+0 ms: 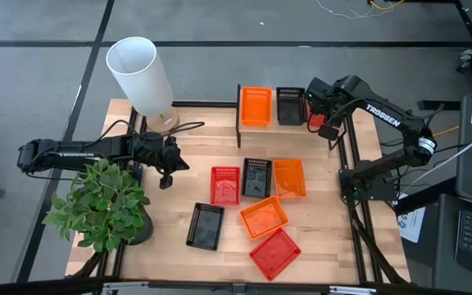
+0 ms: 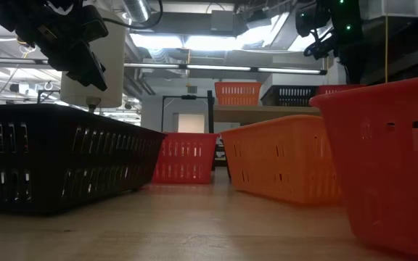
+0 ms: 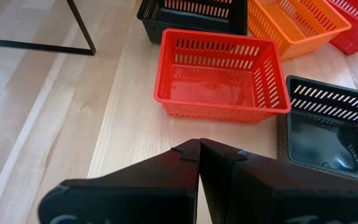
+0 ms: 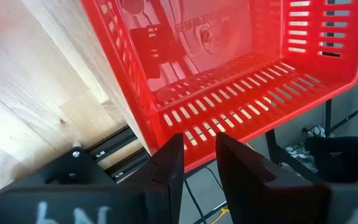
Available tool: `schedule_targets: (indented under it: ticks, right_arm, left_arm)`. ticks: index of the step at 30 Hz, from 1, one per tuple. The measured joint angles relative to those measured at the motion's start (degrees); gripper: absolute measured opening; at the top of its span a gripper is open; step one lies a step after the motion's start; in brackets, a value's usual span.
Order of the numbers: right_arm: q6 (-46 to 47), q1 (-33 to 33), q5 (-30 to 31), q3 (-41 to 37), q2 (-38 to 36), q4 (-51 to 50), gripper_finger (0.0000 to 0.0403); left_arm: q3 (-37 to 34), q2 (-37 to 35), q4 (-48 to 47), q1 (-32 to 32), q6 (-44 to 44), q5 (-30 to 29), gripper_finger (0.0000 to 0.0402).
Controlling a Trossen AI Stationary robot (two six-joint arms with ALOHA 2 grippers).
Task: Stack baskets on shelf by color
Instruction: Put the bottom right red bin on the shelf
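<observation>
The shelf [image 1: 273,124] stands at the table's far side. An orange basket [image 1: 256,106] and a black basket [image 1: 290,106] sit on its top. My right gripper [image 1: 318,115] is at the shelf's right end, part open at a red basket [image 4: 229,56], which also shows in the low view [image 2: 337,89]. Several baskets rest on the table: red [image 1: 225,185], black [image 1: 257,177], orange [image 1: 289,179], orange [image 1: 263,217], black [image 1: 206,225] and red [image 1: 274,252]. My left gripper [image 3: 199,146] is shut and hovers left of the red one [image 3: 222,74]. My right gripper's two fingers stand apart at the red basket's slotted side wall [image 4: 197,132]. The basket is tilted, and its far part reaches out past the wood's right edge. Whether it rests on the shelf top, I cannot tell.
A lamp with a white shade [image 1: 140,74] stands at the far left corner. A potted plant [image 1: 105,205] stands at the near left, under my left arm. Black frame rails [image 1: 359,213] run along the table's right edge. Bare wood lies between the shelf and the loose baskets.
</observation>
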Motion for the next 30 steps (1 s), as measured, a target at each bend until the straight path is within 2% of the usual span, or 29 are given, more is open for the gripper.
schedule_targets:
  ticks: [16, 22, 25, 30]
  right_arm:
    - [7.9, 0.0, 0.0, 0.0, 0.0, 0.4, 0.0094]
    - [8.9, 0.0, -1.6, 0.0, -0.1, 8.7, 0.0094]
    - [8.6, -0.1, -2.9, 0.0, 0.7, 9.3, 0.0094]
    - [7.1, -0.3, 0.1, -3.1, 1.0, 8.7, 0.0094]
  left_arm:
    - [0.0, 0.0, 0.0, 0.0, 0.0, 0.0, 0.0]
    - [0.0, 0.0, 0.0, 0.0, 0.4, 0.0, 0.0]
    - [0.0, 0.0, 0.0, 0.0, 0.4, 0.0, 0.0]
    - [0.0, 0.0, 0.0, 0.0, 0.4, 0.0, 0.0]
